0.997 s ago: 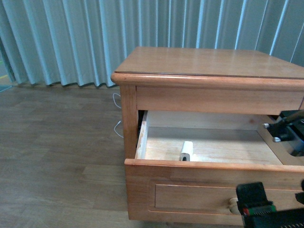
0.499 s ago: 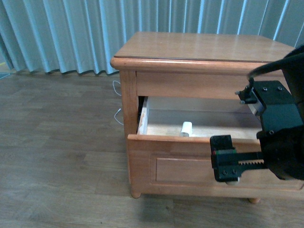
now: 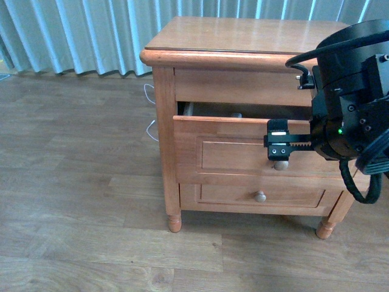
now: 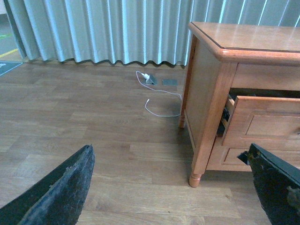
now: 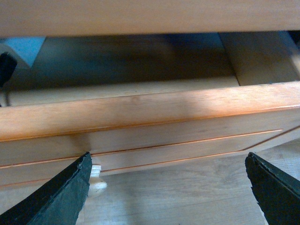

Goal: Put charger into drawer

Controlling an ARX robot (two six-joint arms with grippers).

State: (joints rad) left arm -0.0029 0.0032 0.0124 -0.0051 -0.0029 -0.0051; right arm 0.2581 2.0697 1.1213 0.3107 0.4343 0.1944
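The drawer (image 3: 243, 155) stands a short way out of the nightstand, with a dark gap above its front. In that gap a small grey bit of the charger (image 3: 236, 114) shows. My right gripper (image 3: 319, 145) is open in front of the drawer front (image 5: 150, 117), one finger (image 3: 279, 143) just above the pale knob (image 3: 281, 165). In the right wrist view the knob (image 5: 97, 183) sits beside one of the fingers (image 5: 61, 197), apart from it, and the right gripper (image 5: 166, 197) holds nothing. My left gripper (image 4: 166, 197) is open over the floor, left of the drawer (image 4: 267, 122).
A shorter lower drawer (image 3: 261, 196) with its own knob is closed under the upper one. A white cable (image 4: 159, 101) lies on the wood floor by the pale blue curtain (image 4: 117, 28). The nightstand leg (image 4: 196, 178) stands close to my left gripper.
The drawer has gone from wide open to nearly closed, hiding most of the charger. My right gripper has moved forward with the drawer front, still by the knob.
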